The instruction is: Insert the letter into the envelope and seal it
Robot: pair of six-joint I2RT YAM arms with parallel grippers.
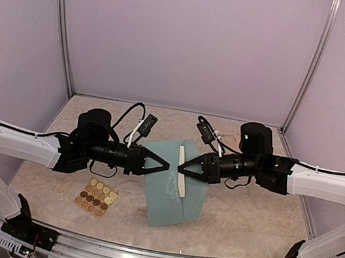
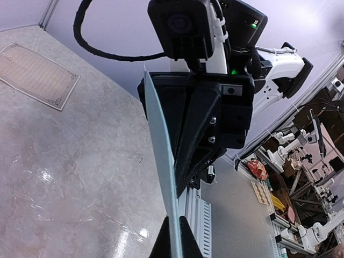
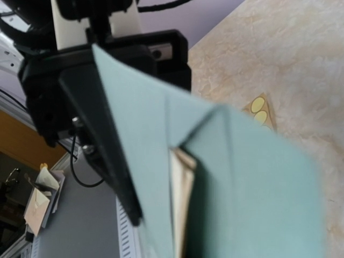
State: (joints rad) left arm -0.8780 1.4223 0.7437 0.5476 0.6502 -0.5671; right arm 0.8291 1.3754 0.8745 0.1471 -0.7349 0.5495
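**Operator:** How far is the task now?

**Observer:** About the middle, I think. Your envelope (image 1: 171, 198) is in the centre of the top view, held up between the two arms. I cannot tell if its lower edge touches the table (image 1: 244, 214). The letter (image 1: 181, 177) is inside, but it seems not fully. A cream strip shows lengthwise down the middle of the envelope, and the right wrist view shows its cream edge in the pocket, low in the middle of the frame.

**Operator:** And the grippers?

**Observer:** The left gripper (image 1: 166, 166) is closed narrow on the envelope's edge. In the left wrist view, at the bottom of the frame, its fingertips meet on the thin blue paper. The right gripper (image 1: 180, 168) is closed too and meets the envelope from the opposite side. It looks like a pinch on the paper. But its own fingers are hidden behind the envelope in its wrist view, so take this as my judgement.

**Operator:** What is left for me?

**Observer:** Three things, as I judge it. You should get the letter fully into the pocket. The flap (image 3: 134, 123) is not yet folded down; in the right wrist view it stands away from the body. Then comes the seal. The stickers (image 1: 97, 197) lie flat at the lower left of the top view, well apart from both grippers, and they probably serve for this. There is also a cream sheet (image 2: 35, 75) on the table at the upper left of the left wrist view, away from the work.
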